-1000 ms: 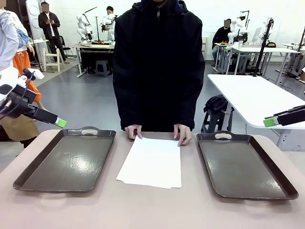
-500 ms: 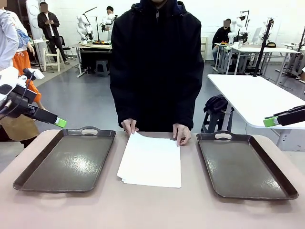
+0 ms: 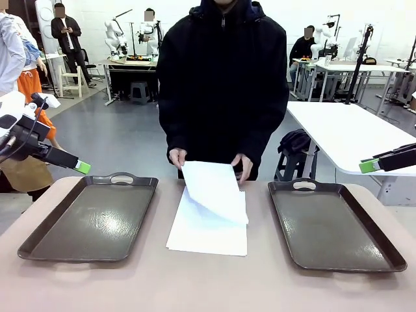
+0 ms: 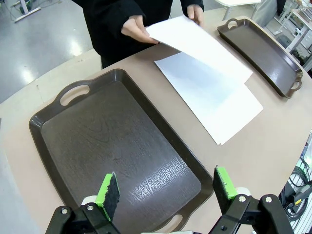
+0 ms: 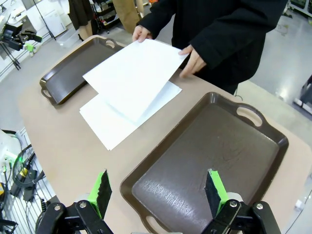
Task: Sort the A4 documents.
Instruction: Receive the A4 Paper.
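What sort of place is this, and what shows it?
Probably a robotics lab: the robot's left hand and right hand hang open over a worktable, with white tables on a grey floor behind.

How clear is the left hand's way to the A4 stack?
Probably not yet: the person's hands hold a lifted sheet over the stack; the open left hand is above the left tray.

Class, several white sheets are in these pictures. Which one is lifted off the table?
The top sheet, held up at its far edge by the person's hands; the other sheets lie flat on the table.
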Motion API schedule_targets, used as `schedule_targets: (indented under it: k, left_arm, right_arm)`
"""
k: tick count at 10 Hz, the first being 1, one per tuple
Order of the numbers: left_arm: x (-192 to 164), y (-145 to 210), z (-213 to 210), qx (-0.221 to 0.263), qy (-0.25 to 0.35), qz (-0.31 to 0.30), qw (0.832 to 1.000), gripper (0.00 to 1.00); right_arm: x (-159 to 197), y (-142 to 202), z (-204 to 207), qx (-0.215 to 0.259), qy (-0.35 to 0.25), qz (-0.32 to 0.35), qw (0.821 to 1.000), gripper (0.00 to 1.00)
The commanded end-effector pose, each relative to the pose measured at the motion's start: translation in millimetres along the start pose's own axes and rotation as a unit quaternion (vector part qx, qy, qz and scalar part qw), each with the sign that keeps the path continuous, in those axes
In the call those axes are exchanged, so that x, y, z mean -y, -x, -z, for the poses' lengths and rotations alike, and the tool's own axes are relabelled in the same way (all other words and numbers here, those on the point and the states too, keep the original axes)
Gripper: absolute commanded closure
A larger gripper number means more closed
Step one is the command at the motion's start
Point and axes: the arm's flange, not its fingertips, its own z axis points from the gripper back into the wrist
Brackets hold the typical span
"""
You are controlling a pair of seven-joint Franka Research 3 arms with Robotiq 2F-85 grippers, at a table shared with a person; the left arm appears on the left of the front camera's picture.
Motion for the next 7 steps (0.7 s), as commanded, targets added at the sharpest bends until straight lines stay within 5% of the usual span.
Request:
schedule_targets:
  k: [1,7]
  left_arm:
    - [-1.2,0.8,0.9,0.003,0.004,-0.003,1.000,0.00]
    - [-1.2,0.8,0.9,0.003,0.004,-0.003,1.000,0.00]
  right_arm:
    - [2.1,0.9,2.7,0.002,-0.006,-0.004,1.000,0.00]
    - [2.1,0.9,2.7,0.002,-0.006,-0.004,1.000,0.00]
